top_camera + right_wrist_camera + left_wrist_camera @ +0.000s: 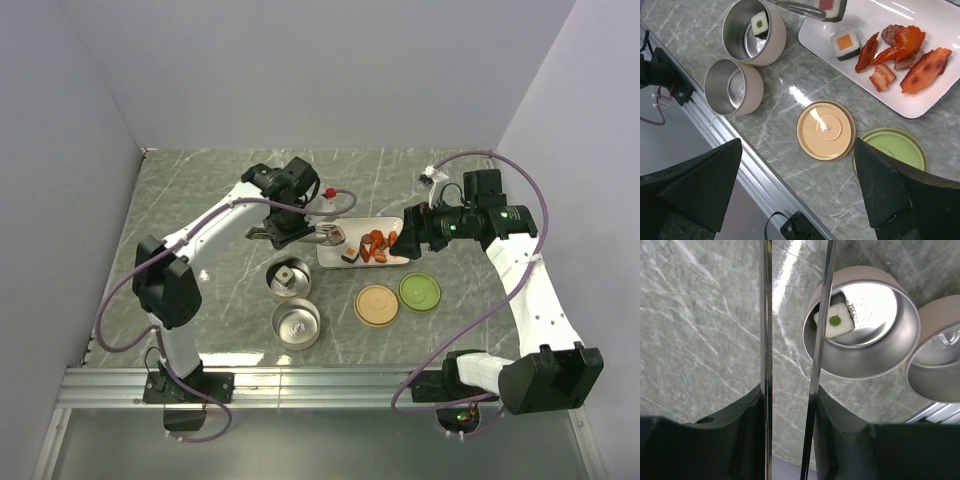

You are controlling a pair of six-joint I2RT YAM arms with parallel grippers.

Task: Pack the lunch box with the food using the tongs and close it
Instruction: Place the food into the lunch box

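Where grey marble table (200, 200) meets pale walls (320, 70), left gripper (788, 405) clasping tongs (766, 340), right gripper (799, 165) agape

Left hand (788, 392): dark fingers (735, 440) clamped on the tongs, one tong arm against each inner face.
Tongs (766, 340): two slim silver arms, apart, ran upward out of frame; tips unseen.
Steel container (860, 274): round and upright; the right tong arm crossed its left rim.
Food piece (835, 321): white square block with a green centre, tilted inside the steel container.
Second container (935, 320): cut off at the right edge.
Worktop (700, 330): grey marbled.

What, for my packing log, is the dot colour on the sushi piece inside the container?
Green, on the sushi piece; clearest in left wrist view.
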